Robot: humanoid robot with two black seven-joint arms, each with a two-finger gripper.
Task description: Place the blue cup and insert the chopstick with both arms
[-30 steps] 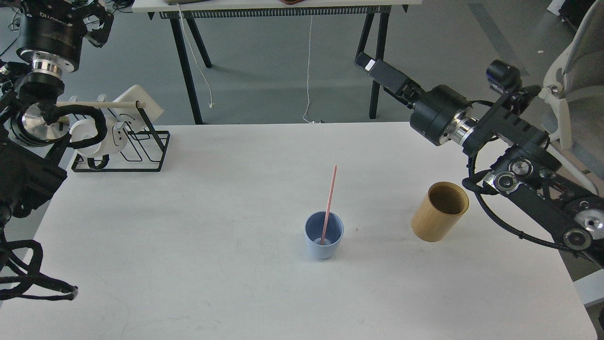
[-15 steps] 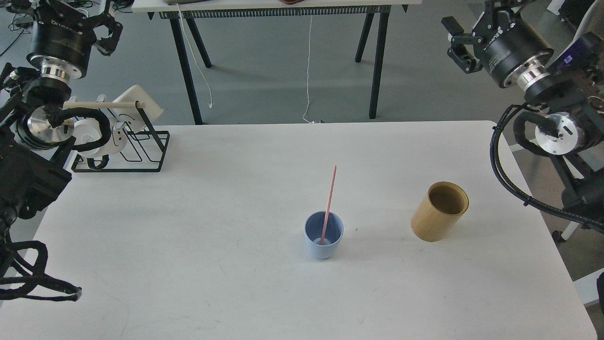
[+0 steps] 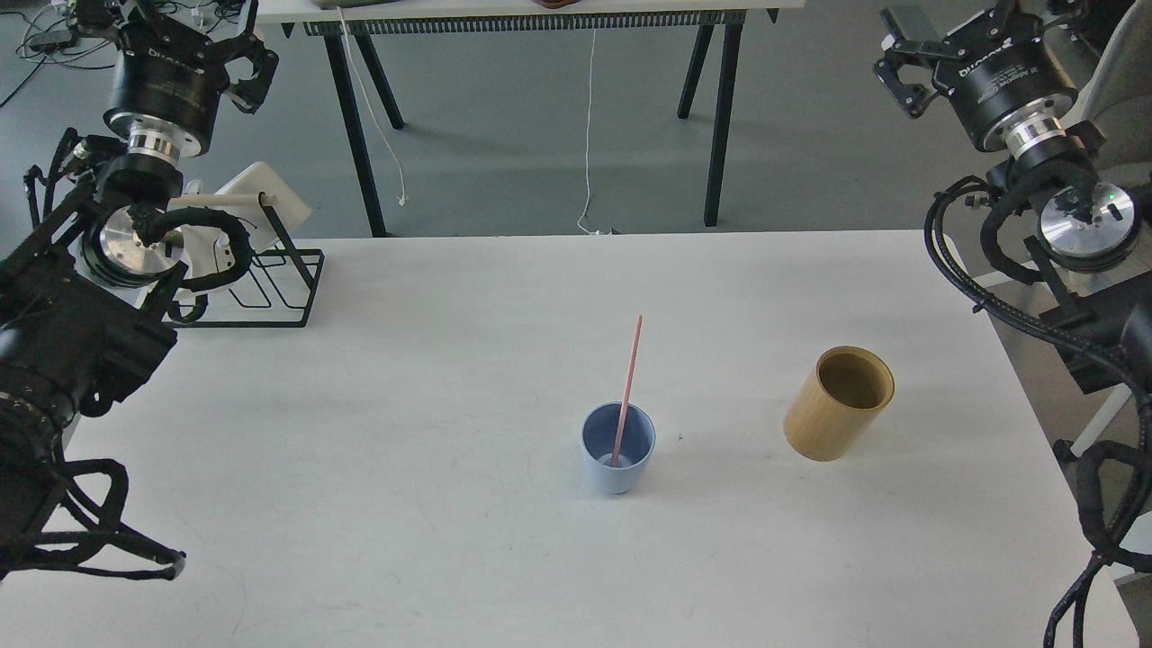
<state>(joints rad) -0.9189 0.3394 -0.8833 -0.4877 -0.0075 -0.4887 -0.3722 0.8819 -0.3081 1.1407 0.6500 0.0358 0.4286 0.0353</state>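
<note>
The left arm rises along the left edge of the view, its gripper (image 3: 184, 27) raised at the top left corner. The right arm stands along the right edge, its gripper (image 3: 958, 36) at the top right corner. Both grippers point away from the head and hold nothing; their fingers are spread wide open.

The white rectangular surface (image 3: 405, 504) carries a pale-blue plastic cup (image 3: 617, 459), a tan bamboo cylinder (image 3: 838, 404) nearer the right hand (image 3: 945, 40), and a black wire rack (image 3: 261, 279) below the left hand (image 3: 180, 31)
</note>
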